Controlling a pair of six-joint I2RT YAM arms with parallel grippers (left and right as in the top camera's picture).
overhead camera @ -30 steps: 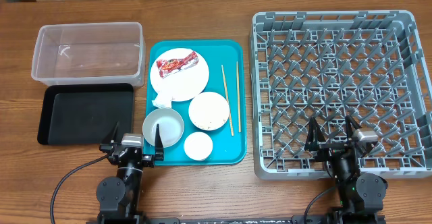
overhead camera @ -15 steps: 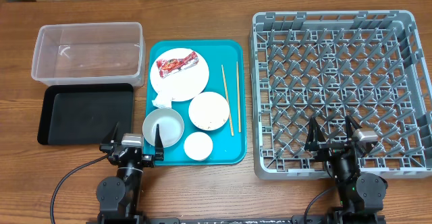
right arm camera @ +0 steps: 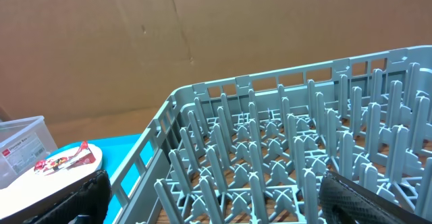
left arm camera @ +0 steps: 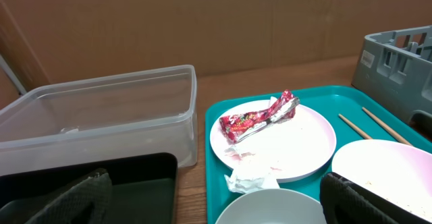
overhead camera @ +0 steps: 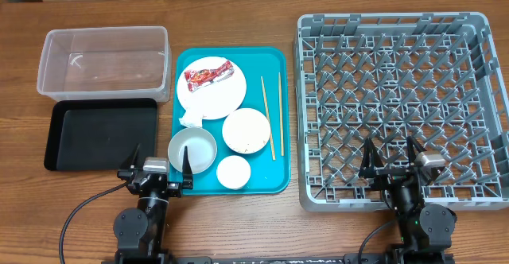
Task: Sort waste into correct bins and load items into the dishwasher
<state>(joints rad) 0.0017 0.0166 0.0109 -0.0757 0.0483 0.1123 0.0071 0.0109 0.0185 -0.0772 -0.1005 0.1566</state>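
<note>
**Snapshot: nothing grabbed**

Left tool sits at the near edge of the tabletop, fingers spread wide with nothing between them. One finger hangs over the rim of the left bowl, and the other is by the near right corner of the black tray. Right tool is spread wide as well and holds nothing. It hovers over the near edge of the dish rack, which fills the right side of the tabletop.

All the dishes and trash are on the teal tray in the middle. The plate is at the far end with the snack wrapper lying on its far part. The napkin is crumpled against the plate's near-left edge.

Closer in, the left bowl and the right bowl sit just beside each other. The cup is at the near edge, right below the gap between them. The chopsticks lie side by side along the tray's right side, next to the right bowl. That bowl has a few tiny specks inside, but they're too small to say what they are.

The clear tub is at the far left, and the black tray is directly in front of it. Both sit just beside the teal tray's left edge.
</note>
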